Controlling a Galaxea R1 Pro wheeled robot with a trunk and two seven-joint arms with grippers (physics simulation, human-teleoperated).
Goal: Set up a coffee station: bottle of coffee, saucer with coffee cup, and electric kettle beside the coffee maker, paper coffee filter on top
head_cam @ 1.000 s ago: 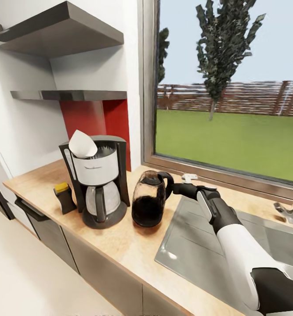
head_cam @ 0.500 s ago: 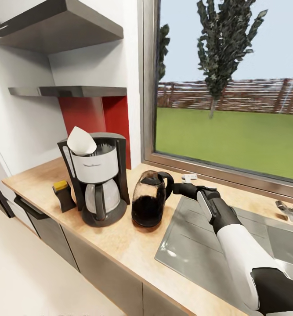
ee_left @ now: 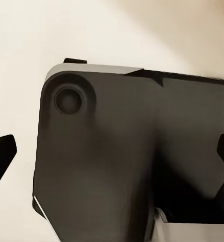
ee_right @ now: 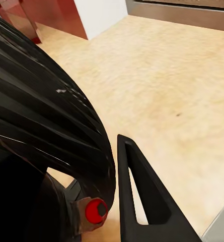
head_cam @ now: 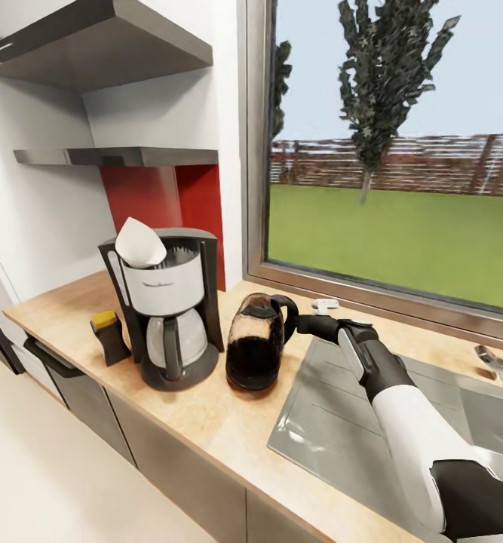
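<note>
The black and white coffee maker (head_cam: 168,309) stands on the wooden countertop (head_cam: 206,422) with a white paper filter (head_cam: 139,245) in its top. A dark bottle of coffee (head_cam: 109,337) with a yellow cap sits close on its left. The dark electric kettle (head_cam: 255,343) stands upright on the counter close on its right. My right gripper (head_cam: 295,324) is shut on the kettle's ribbed handle (ee_right: 46,116); one finger (ee_right: 139,196) lies beside the handle and the other is hidden behind it. My left gripper (ee_left: 112,161) hangs open over the robot's dark base.
A steel sink (head_cam: 341,430) is set into the counter right of the kettle, with a faucet (head_cam: 500,360) at the far right. Two grey wall shelves (head_cam: 123,157) hang above the coffee maker. The small white object (head_cam: 325,305) near the window sill is part of my right gripper.
The head camera has shifted slightly. The kettle, my right arm and the other things hold their places.
</note>
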